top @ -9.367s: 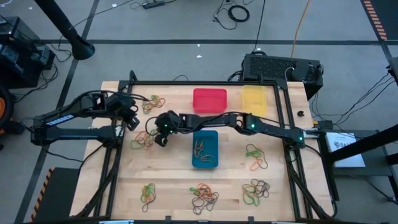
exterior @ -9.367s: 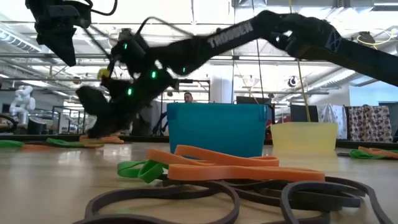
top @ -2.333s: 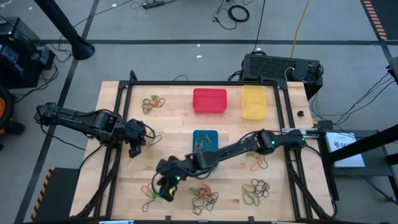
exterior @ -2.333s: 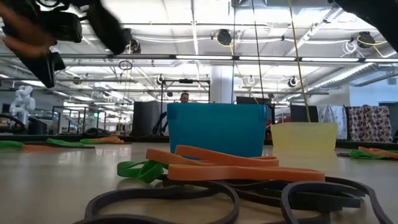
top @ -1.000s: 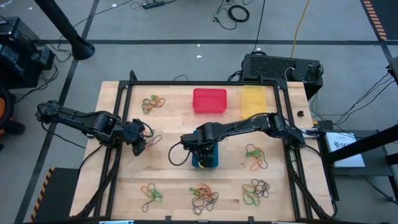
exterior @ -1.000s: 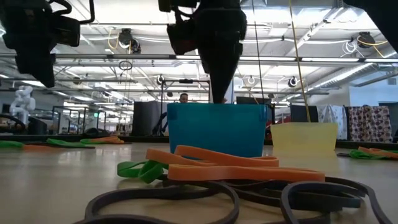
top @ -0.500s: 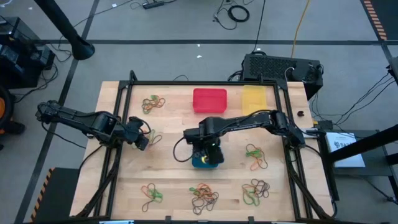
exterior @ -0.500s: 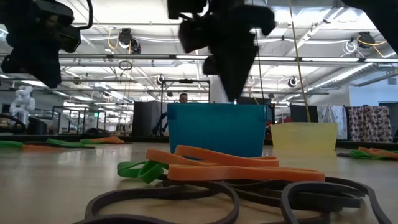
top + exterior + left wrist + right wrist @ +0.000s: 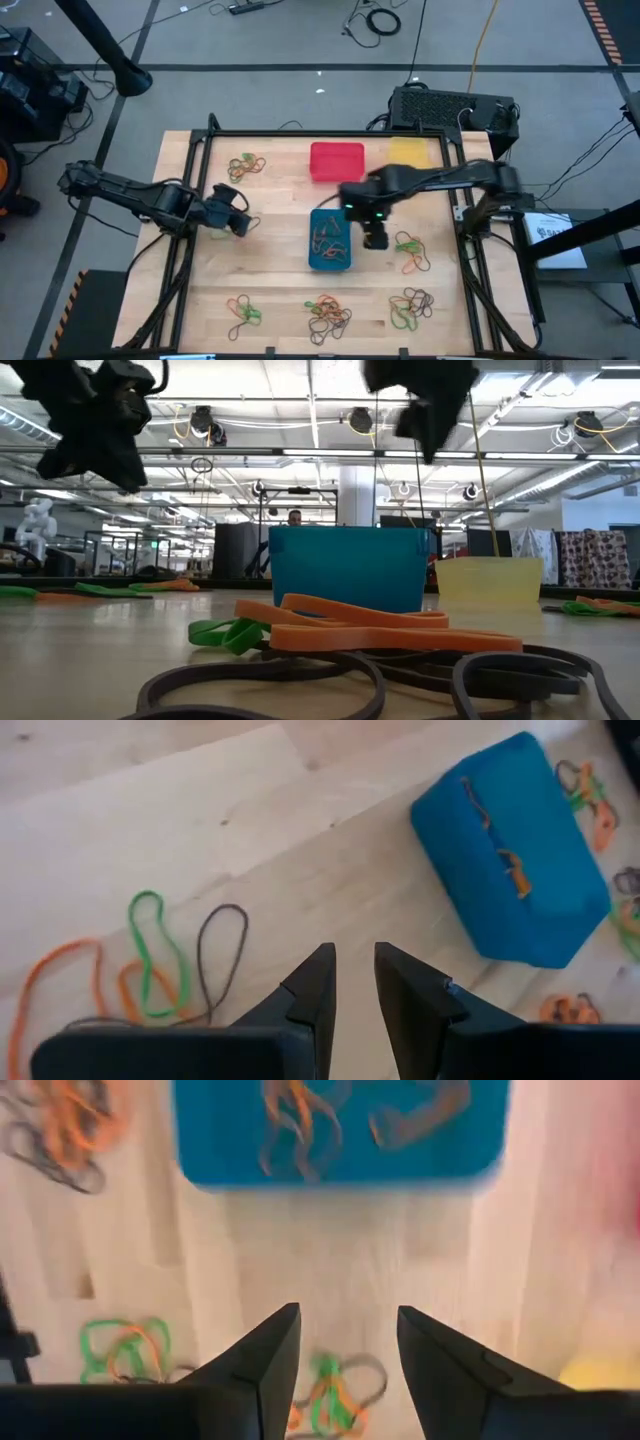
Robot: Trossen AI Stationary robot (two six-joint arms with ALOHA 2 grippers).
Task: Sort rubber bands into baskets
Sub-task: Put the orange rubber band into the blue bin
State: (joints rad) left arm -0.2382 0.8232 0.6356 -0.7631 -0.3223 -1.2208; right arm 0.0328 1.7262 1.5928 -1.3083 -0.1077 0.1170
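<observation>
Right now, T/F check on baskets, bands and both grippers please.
1. The blue basket has rubber bands inside. True.
2. The right gripper grips an orange band. False: its fingers are open and empty.
3. The red basket is full of bands. False: none show in it.
4. The left gripper is over the wood, apart from the blue basket. True.
5. The yellow basket sits beside the red one. True.
</observation>
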